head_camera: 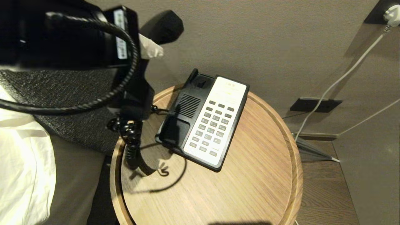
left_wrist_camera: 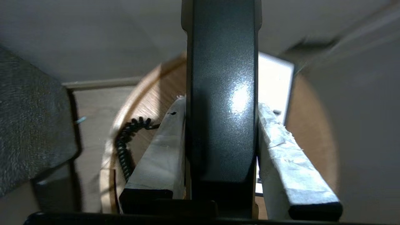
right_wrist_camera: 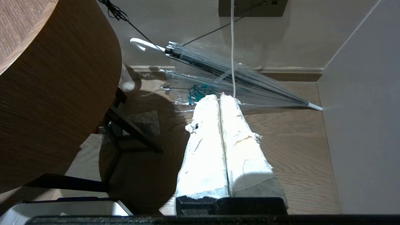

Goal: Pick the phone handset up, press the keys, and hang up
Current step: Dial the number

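L jaws clamp handset crosswise, keypad below-right; R jaws shut, parked beside table, farther.

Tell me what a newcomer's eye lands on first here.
The black phone handset, clamped in the left gripper and lifted off its cradle above the round wooden table. Below it sits the phone base with its pale keypad, the coiled cord dangling beside.

Left gripper raised (jaws clamped).
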You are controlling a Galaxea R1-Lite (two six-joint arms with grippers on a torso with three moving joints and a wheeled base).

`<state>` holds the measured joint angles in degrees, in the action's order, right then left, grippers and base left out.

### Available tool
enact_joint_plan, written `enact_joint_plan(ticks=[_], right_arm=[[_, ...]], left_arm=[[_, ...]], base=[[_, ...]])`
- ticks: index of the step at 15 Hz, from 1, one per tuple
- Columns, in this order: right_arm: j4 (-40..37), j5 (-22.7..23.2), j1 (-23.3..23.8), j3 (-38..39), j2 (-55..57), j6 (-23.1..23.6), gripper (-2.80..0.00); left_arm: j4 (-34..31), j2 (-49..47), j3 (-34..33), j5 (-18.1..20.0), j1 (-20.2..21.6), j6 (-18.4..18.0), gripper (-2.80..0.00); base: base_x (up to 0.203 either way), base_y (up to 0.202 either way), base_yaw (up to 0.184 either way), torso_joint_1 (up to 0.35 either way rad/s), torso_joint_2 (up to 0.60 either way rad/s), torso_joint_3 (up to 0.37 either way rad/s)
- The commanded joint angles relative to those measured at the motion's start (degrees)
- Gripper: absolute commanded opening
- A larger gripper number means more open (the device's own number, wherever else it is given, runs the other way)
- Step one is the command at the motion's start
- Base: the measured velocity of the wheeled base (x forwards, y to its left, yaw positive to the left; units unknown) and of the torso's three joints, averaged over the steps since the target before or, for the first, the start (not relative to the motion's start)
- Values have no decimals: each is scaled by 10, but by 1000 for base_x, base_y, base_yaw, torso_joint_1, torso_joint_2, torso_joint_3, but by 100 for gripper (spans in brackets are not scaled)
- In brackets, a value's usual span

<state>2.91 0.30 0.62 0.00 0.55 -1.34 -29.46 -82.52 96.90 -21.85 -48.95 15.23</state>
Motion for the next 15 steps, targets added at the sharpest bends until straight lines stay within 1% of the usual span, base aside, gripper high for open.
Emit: enact_joint_plan(ticks=[1, 3, 4, 6, 8, 9, 12, 15], right_arm=[[1, 0, 0, 11, 0, 0, -280], [0, 0, 0, 11, 0, -1, -280], [1, 0, 0, 11, 0, 0, -280], [1, 0, 0, 11, 0, -1, -280], [1, 0, 0, 11, 0, -1, -280], [1, 0, 0, 11, 0, 0, -280], [1, 0, 0, 11, 0, -1, -280], [0, 0, 0, 11, 0, 0, -280]], left_arm=[[0, 91, -1, -2, -3, 33, -280], [1, 159, -14, -1, -3, 76, -280], [1, 190, -29, 0, -3, 91, -280], [1, 258, -64, 4, -3, 104, -280], [2, 298, -109, 8, -3, 112, -280], [2, 303, -115, 13, -3, 113, -280], [4, 301, -105, 17, -3, 113, -280], [4, 306, -109, 18, -3, 112, -280]], base=[[0, 0, 0, 0, 0, 0], [0, 0, 0, 0, 0, 0], [0, 0, 0, 0, 0, 0], [0, 0, 0, 0, 0, 0], [0, 0, 0, 0, 0, 0], [0, 0, 0, 0, 0, 0], [0, 0, 0, 0, 0, 0], [0, 0, 0, 0, 0, 0]])
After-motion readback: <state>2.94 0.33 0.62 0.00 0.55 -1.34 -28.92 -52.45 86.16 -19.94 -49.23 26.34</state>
